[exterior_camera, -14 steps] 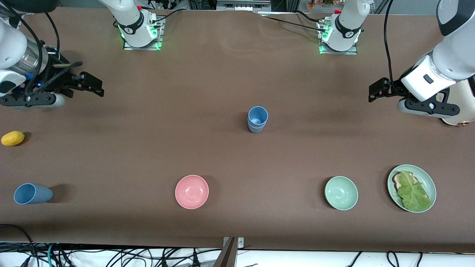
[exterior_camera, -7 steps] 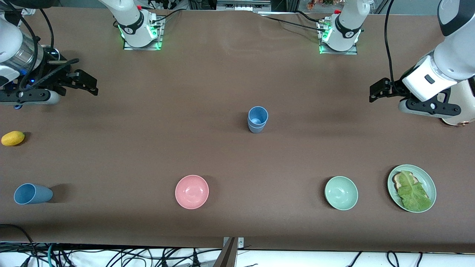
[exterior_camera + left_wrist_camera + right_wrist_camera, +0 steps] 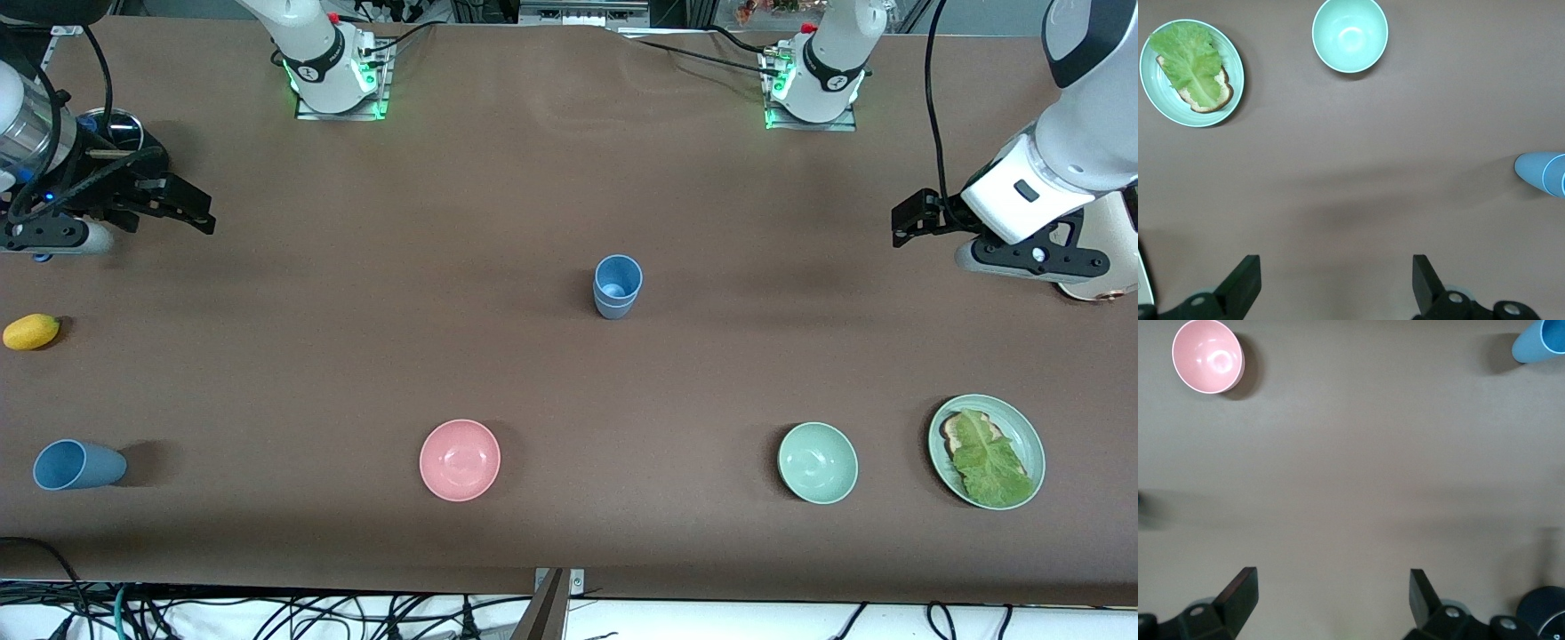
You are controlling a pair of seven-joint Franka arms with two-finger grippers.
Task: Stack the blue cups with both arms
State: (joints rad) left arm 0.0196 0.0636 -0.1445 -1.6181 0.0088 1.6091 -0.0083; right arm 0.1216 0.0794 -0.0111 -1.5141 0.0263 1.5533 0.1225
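Two blue cups [image 3: 617,284] stand upright in the middle of the table, one nested in the other; the stack shows at the edge of the left wrist view [image 3: 1545,172]. A third blue cup [image 3: 78,465] lies on its side near the front edge at the right arm's end; it also shows in the right wrist view [image 3: 1541,341]. My right gripper [image 3: 197,212] is open and empty over bare table at the right arm's end, its jaws wide apart [image 3: 1333,597]. My left gripper [image 3: 905,222] is open and empty over bare table at the left arm's end [image 3: 1337,280].
A pink bowl [image 3: 460,460], a green bowl [image 3: 817,462] and a green plate [image 3: 1029,434] with bread and lettuce lie along the front. A yellow lemon-like fruit [image 3: 31,331] and a dark round object [image 3: 120,133] are at the right arm's end. A white vessel [image 3: 1102,267] stands under the left arm.
My right gripper has moved toward the right arm's end of the table. My left gripper has not moved. The cups have not moved.
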